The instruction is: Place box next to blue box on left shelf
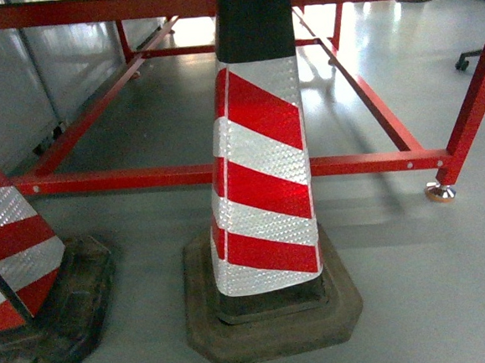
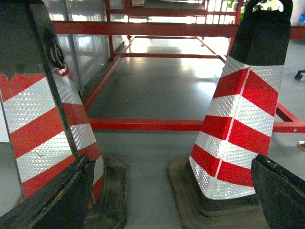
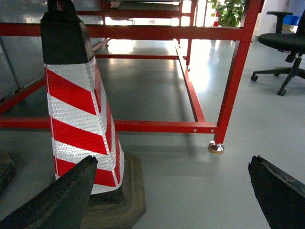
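The box is out of view in all three views; the blue box shows at the top right of the right wrist view. Low over the grey floor, my left gripper (image 2: 174,164) is open, its dark fingers (image 2: 52,200) wide apart with nothing between them. It faces the gap between two red-and-white traffic cones. My right gripper (image 3: 174,164) is open too, black fingers (image 3: 279,193) spread over bare floor, with nothing held. Neither gripper shows in the head view.
A striped cone (image 1: 263,171) on a dark rubber base stands right ahead, a second cone (image 1: 14,267) at the left. Behind them is the low red frame (image 1: 125,180) of a rack, its foot (image 1: 439,191) at the right. An office chair (image 3: 286,43) stands far right.
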Controlling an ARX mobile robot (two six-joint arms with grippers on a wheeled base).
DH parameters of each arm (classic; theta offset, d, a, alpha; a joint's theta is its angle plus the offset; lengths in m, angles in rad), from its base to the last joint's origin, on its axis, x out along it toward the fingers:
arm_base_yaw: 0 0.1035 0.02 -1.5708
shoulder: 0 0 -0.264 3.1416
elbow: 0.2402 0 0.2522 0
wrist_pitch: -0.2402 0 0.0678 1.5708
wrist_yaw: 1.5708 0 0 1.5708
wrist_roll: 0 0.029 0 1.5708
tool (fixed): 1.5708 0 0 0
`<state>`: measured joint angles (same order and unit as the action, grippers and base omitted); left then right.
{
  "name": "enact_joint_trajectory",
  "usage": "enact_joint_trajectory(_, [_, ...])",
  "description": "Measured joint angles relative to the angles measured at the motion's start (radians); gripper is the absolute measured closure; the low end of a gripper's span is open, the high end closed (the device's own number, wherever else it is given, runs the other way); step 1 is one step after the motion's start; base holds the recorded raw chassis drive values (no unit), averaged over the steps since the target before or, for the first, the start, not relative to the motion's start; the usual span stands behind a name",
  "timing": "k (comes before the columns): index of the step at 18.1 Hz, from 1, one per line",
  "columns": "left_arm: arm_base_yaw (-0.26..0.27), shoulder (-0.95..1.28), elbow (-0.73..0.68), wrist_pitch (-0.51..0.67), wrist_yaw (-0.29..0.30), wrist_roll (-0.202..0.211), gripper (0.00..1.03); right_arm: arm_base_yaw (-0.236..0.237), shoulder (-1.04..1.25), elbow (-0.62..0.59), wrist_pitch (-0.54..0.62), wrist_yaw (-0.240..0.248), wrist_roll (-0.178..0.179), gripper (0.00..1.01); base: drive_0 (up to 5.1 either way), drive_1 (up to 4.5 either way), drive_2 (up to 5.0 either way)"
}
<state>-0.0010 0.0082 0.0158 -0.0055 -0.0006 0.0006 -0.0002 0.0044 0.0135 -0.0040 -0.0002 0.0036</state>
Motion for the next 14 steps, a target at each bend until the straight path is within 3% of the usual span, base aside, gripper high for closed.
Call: enact_joint_trajectory(14, [0.000, 0.000, 0.000, 0.000, 0.000, 0.000, 0.05, 0.000, 0.000, 0.000, 0.000, 0.000, 0.000, 0.03, 0.0, 0.00, 0.0])
